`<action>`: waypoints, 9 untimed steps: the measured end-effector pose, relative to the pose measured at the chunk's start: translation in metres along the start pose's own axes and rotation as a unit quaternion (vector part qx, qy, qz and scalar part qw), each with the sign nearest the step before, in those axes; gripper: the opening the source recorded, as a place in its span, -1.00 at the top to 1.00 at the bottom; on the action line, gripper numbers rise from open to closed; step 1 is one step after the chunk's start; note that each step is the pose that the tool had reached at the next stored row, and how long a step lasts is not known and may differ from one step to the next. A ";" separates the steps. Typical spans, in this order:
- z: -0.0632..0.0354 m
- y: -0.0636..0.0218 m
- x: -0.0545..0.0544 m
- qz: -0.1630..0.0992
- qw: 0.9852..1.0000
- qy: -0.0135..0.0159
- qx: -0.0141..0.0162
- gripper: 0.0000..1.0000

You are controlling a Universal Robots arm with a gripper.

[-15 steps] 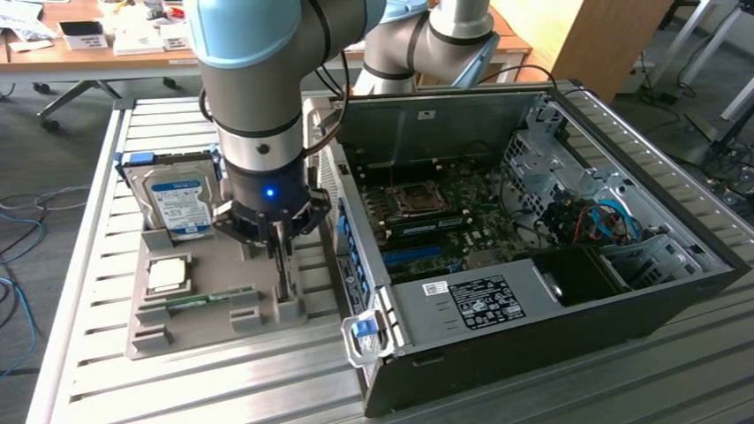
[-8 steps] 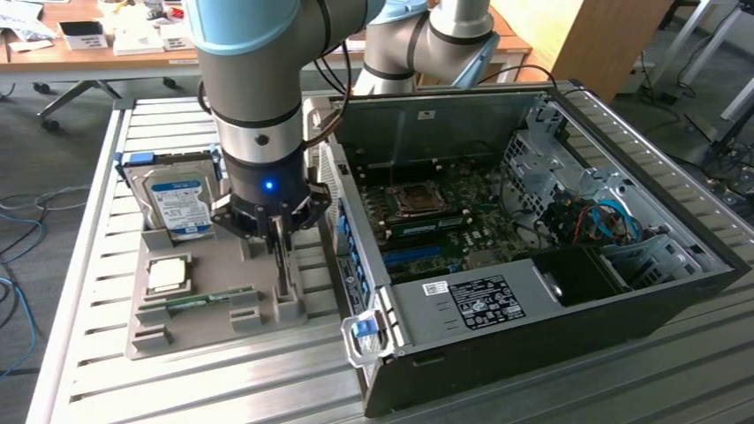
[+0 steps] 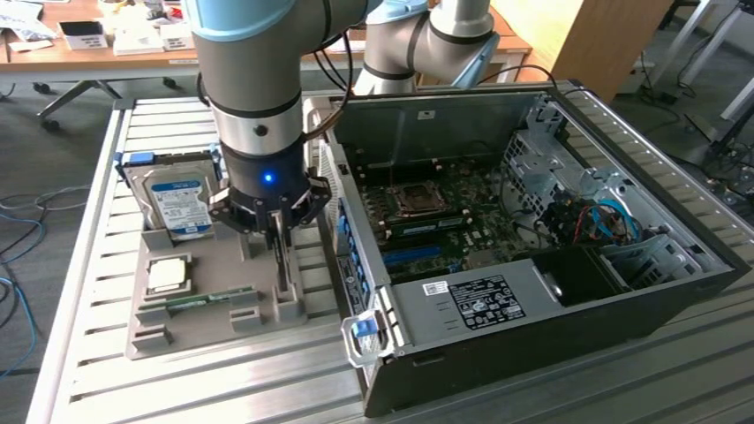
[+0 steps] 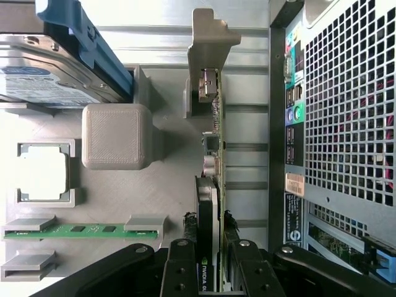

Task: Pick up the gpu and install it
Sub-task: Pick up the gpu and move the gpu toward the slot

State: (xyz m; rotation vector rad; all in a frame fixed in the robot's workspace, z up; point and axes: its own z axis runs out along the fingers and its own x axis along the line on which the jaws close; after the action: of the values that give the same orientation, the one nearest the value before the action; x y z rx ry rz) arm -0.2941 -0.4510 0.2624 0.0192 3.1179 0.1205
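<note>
The gpu [image 4: 214,185] stands on edge in a slot of the grey holder tray [image 3: 200,329], a thin green card with a black fan part and a silver bracket end [image 4: 207,86]. In the exterior view the gpu [image 3: 282,269] sits upright at the tray's right side, beside the open computer case [image 3: 531,265]. My gripper [image 3: 278,231] is straight above it. In the wrist view the gripper [image 4: 213,250] has one black finger [image 4: 179,266] on each face of the card and is closed against it. The card's lower edge still rests in the tray.
On the tray also stand a silver hard drive [image 3: 179,205] with a blue-white label, a square processor [image 3: 169,274] and a long green memory stick [image 3: 207,299]. The case's perforated rear wall [image 4: 346,124] is close beside the card. The motherboard [image 3: 436,221] lies exposed inside.
</note>
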 end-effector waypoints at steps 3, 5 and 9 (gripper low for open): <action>-0.0013 0.0001 0.000 0.000 1.000 0.000 0.000 0.47; -0.0018 0.0002 0.000 0.000 1.000 0.000 0.000 0.47; -0.0034 0.0003 0.000 0.000 1.000 0.000 0.000 0.47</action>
State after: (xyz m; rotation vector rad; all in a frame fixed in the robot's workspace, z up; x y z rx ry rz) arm -0.2941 -0.4510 0.2658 0.0184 3.1179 0.1205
